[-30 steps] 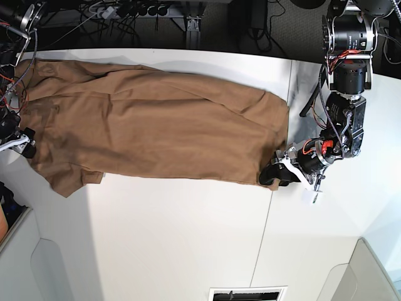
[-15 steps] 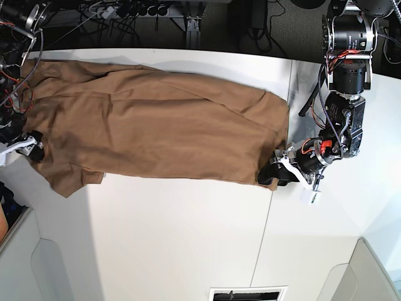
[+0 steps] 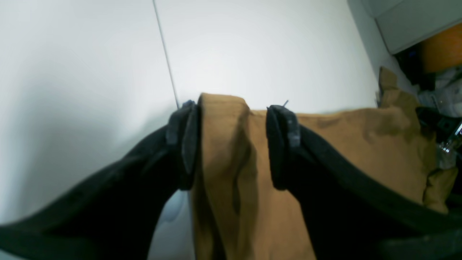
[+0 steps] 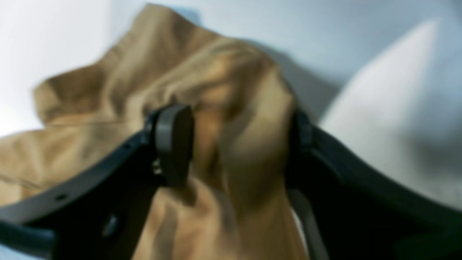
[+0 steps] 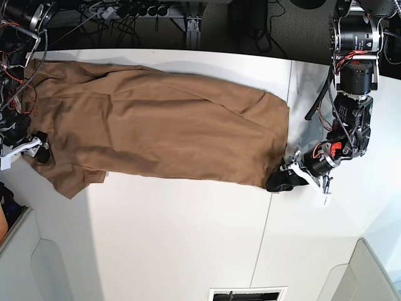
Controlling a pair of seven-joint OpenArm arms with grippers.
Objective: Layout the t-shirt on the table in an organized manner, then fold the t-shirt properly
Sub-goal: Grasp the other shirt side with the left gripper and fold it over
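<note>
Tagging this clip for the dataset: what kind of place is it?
Probably a robotics lab bench, not a home. A large white table carries two robot arms with exposed wiring, one t-shirt is spread across it, and power strips with tangled cables run behind the far edge.

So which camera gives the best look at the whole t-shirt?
The base view: the t-shirt lies spread along the table, nearly all of it visible. The left wrist view shows a corner between its end effector's fingers and much of the shirt beyond; the right wrist view is a blurred bunch of fabric.

White table (image 5: 188,238) with a dark seam; tan t-shirt (image 5: 156,132) spread across it
</note>
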